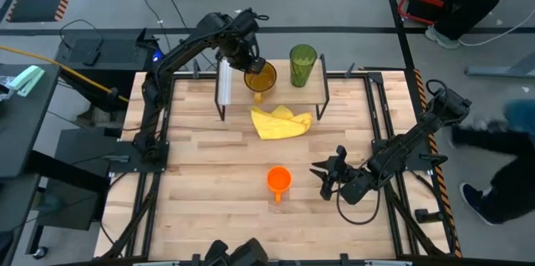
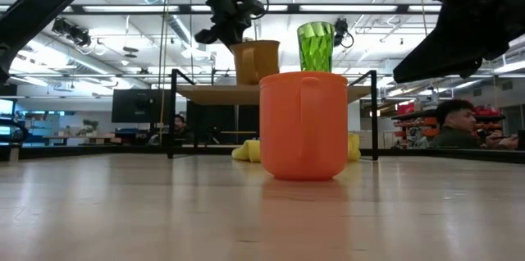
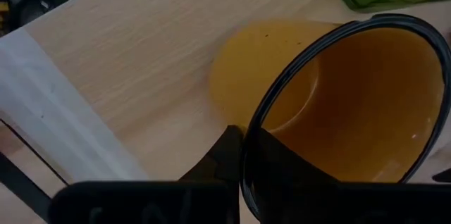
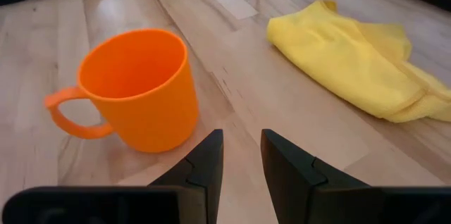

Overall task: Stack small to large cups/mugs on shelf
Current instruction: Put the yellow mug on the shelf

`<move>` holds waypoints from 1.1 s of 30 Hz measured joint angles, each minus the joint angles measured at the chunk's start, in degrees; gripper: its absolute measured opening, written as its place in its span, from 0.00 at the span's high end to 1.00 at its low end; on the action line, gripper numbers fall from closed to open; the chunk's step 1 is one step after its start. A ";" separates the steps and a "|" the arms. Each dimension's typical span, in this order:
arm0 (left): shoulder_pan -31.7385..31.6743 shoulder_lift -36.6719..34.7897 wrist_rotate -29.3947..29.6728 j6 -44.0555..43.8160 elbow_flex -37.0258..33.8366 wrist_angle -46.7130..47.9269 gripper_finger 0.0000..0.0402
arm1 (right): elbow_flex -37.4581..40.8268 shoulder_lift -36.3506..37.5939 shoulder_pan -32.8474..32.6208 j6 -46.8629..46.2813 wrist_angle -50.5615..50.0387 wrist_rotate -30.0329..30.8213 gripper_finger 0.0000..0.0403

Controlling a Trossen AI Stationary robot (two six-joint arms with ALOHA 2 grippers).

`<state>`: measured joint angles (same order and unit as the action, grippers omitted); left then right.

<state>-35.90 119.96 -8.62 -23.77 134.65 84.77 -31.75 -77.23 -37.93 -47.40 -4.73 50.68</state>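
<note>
A: Left gripper (image 1: 253, 67), where's it at?

B: Up at the shelf (image 1: 230, 82), far side of the bench (image 1: 209, 157). Jaws clamped on the rim of the amber mug (image 1: 261, 76), one finger inside, one outside. Mug's on the shelf board, tilted in the wrist view.

A: Green tumbler (image 1: 302, 64)?

B: Upright on the shelf, just beside the amber mug, toward the right arm's side.

A: Orange mug (image 1: 279, 180)?

B: Upright on the bench, near the front, well apart from the shelf. Yellow cloth (image 1: 281, 121) lies btwn it and the shelf.

A: Right gripper (image 1: 328, 171)?

B: Raised over the bench, a short way right of the orange mug, pointed at it, not touching. Jaws narrow, small gap, holding nothing.
</note>
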 joint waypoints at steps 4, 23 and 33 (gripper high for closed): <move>-0.24 0.05 0.05 0.04 0.00 -1.33 0.94 | 0.00 0.00 0.00 1.02 0.00 -0.03 0.74; 0.33 1.52 -1.34 -0.27 0.10 -4.65 0.94 | 0.00 0.00 0.06 2.54 0.02 0.00 0.74; 0.48 2.42 -1.55 1.33 0.42 -6.59 0.87 | 0.00 0.00 0.38 2.60 -0.01 -0.03 0.74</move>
<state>-35.42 122.38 -10.17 -22.44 135.06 78.18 -31.75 -77.23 -37.55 -44.80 -4.74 50.65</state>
